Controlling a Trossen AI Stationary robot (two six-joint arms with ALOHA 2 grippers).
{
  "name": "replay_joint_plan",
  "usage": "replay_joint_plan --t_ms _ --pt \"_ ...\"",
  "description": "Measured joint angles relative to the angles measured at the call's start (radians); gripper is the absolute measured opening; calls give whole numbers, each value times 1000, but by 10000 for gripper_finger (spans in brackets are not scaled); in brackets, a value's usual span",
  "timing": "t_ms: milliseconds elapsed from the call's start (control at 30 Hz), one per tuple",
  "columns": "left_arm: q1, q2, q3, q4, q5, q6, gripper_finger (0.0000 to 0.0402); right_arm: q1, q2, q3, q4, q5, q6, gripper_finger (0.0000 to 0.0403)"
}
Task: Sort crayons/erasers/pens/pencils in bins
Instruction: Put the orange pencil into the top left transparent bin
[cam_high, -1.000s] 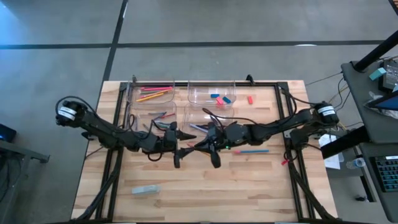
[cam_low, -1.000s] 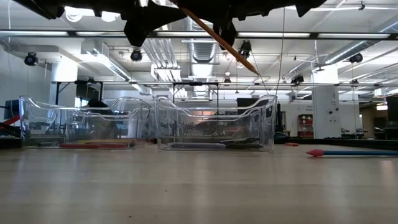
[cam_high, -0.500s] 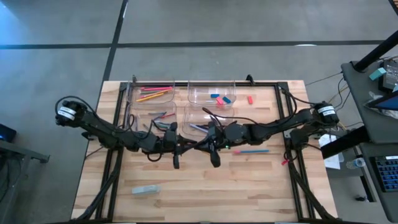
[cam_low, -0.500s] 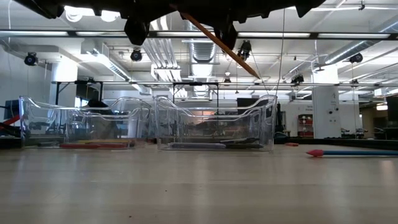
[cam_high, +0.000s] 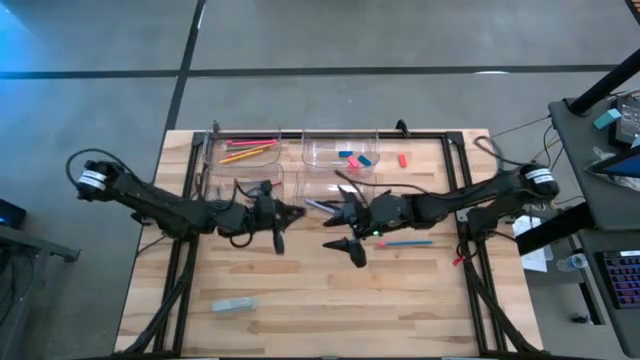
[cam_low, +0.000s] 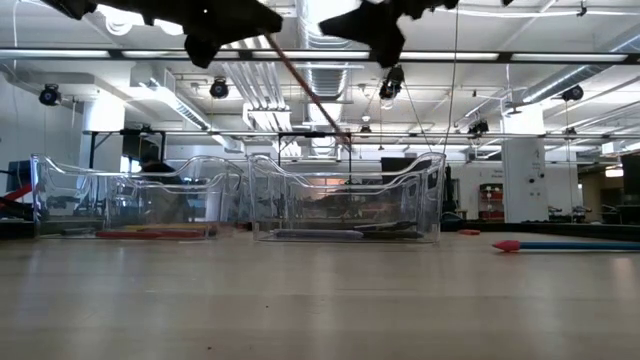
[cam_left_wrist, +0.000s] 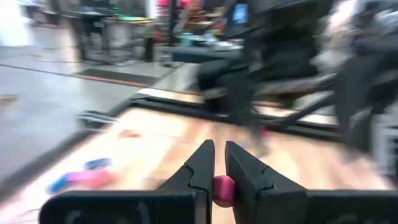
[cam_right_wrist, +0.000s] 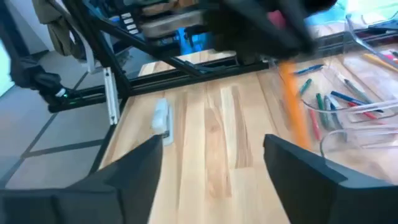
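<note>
The arms have drawn apart since a moment ago, and the orange pencil (cam_low: 308, 85) now hangs from the left gripper (cam_left_wrist: 215, 168), fingers pinched nearly shut on its pink end. The right gripper (cam_right_wrist: 214, 163) gapes wide, empty. Handover looks done; next, carry it to the far pencil bin (cam_high: 242, 149).

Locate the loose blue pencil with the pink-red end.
In the high view the blue pencil lies flat on the bare table, right of centre, just beside the right gripper; the low view shows it at far right.
</note>
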Motion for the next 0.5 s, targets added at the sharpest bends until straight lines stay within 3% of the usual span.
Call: replay_joint_plan --t_ms 200,500 --pt "63 -156 0 -184 -98 56 14 2 -134 0 -129 9 6 308" --pt "254 -438 0 -450 -283 119 14 32 -166 -3 -220 10 39 310"
